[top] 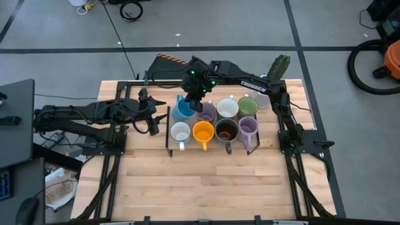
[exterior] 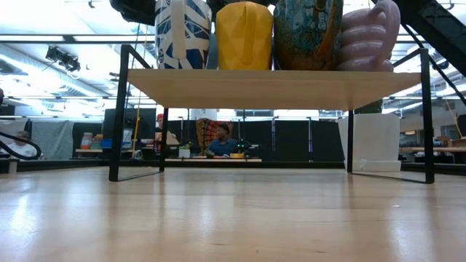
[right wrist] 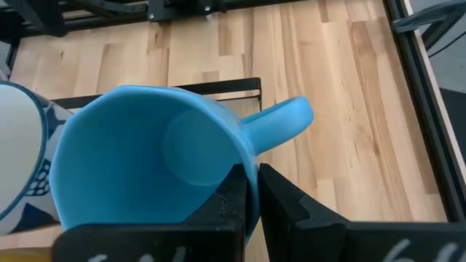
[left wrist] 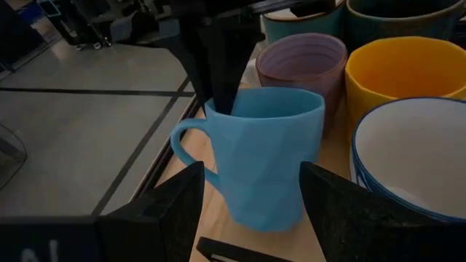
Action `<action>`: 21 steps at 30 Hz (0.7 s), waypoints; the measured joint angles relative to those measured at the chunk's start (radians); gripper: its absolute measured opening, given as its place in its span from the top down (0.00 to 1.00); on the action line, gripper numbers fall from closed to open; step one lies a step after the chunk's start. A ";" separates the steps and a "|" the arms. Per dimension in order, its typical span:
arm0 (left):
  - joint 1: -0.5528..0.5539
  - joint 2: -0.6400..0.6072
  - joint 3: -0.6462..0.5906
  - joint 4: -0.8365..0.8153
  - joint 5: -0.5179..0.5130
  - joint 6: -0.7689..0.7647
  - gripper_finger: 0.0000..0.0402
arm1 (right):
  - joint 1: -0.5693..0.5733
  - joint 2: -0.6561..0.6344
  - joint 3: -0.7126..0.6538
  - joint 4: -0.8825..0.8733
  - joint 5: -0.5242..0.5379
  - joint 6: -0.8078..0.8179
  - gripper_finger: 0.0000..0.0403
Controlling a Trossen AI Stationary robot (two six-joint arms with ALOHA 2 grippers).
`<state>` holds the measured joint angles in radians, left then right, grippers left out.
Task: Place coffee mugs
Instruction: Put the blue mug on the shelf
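My right gripper (right wrist: pixel 251 191) clenched on blue mug (right wrist: pixel 145 164) rim at frame centre, left gripper (left wrist: pixel 251 211) released nearby, perhaps just short of touching

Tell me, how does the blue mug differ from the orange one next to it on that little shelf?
The blue mug is pinched at its rim by the right gripper, one finger inside and one outside; the orange mug stands free, nothing touching it. The blue mug sits in the back row at the shelf's end, the orange mug in the front row. In the left wrist view the blue mug looks faceted. Both stand upright, mouths up, on the same shelf.
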<state>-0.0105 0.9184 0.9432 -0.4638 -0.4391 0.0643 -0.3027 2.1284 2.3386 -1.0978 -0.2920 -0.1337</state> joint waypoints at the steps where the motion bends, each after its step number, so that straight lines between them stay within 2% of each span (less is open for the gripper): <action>1: 0.000 0.000 0.000 -0.001 0.000 0.000 0.42 | 0.000 0.000 0.000 -0.002 0.000 0.000 0.94; 15: 0.000 0.015 -0.001 0.016 0.000 0.000 0.42 | 0.021 0.000 0.000 0.002 -0.030 -0.006 0.93; 21: 0.000 0.040 -0.002 0.020 0.026 0.000 0.42 | 0.031 0.000 0.000 -0.010 -0.018 -0.072 0.93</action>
<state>-0.0101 0.9583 0.9417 -0.4440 -0.4133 0.0643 -0.2714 2.1283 2.3386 -1.1075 -0.3102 -0.2056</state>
